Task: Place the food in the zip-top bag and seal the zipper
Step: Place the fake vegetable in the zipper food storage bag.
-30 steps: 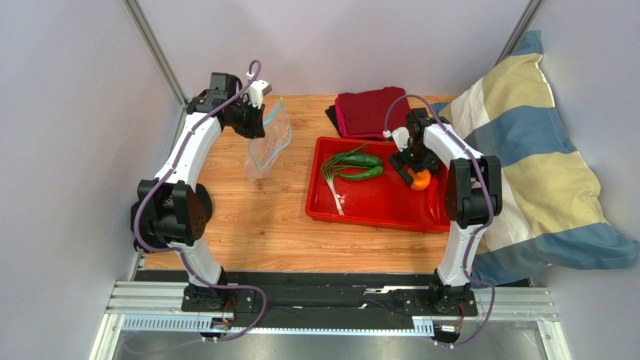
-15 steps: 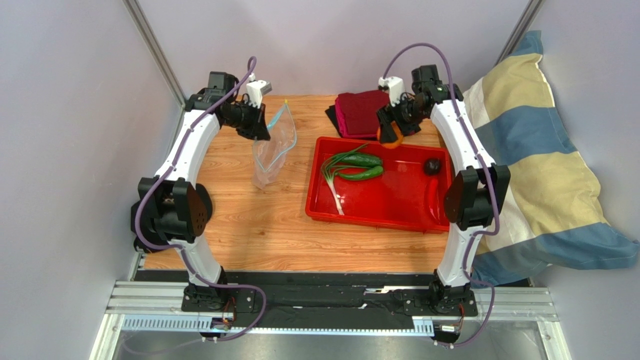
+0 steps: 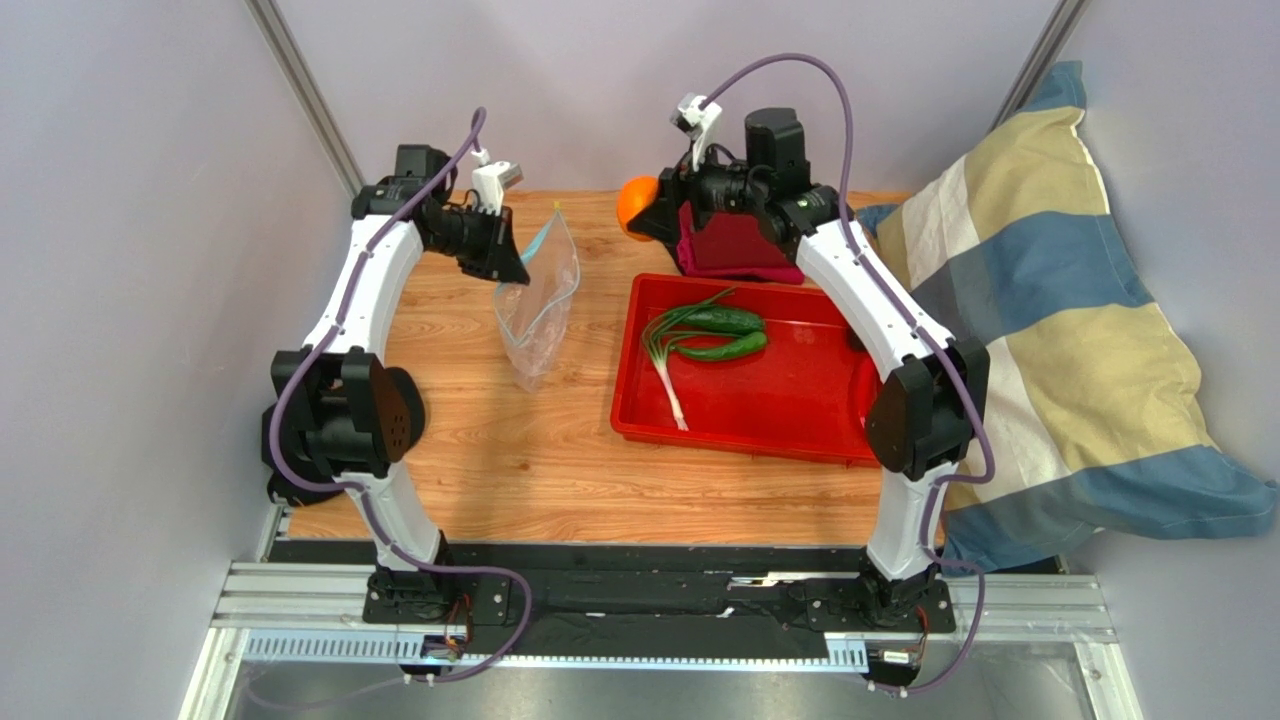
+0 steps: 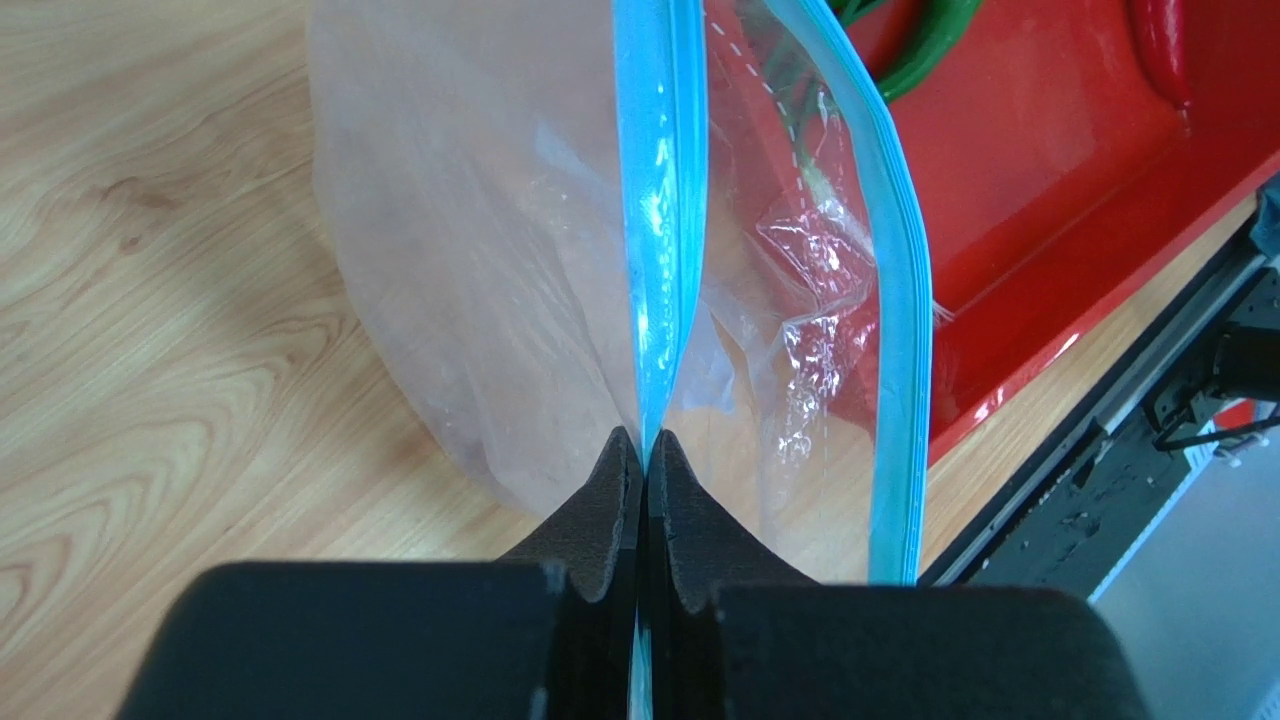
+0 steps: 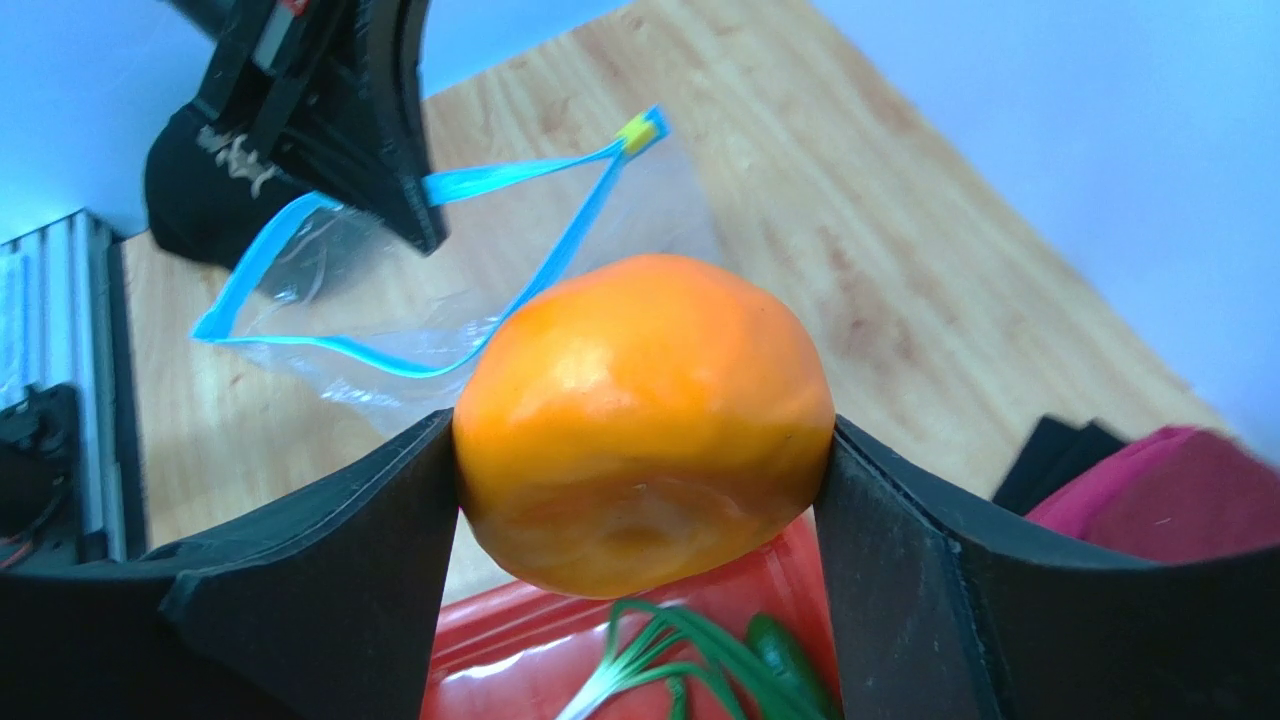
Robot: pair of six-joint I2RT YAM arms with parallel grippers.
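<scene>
Wood table [image 3: 496, 450]. Red tray [image 3: 781, 402] right of centre, long side parallel to the near edge. Folded maroon cloth [image 3: 732, 243] just behind it, lying on a black cloth [image 5: 1052, 458]. Cream-and-blue striped pillow [image 3: 1082, 330] hangs off the right edge. Aluminium rail [image 3: 676, 612] along the near side.

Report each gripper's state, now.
Left gripper: shut on the zipper of the zip-top bag.
Right gripper: closed on the orange fruit.
</scene>
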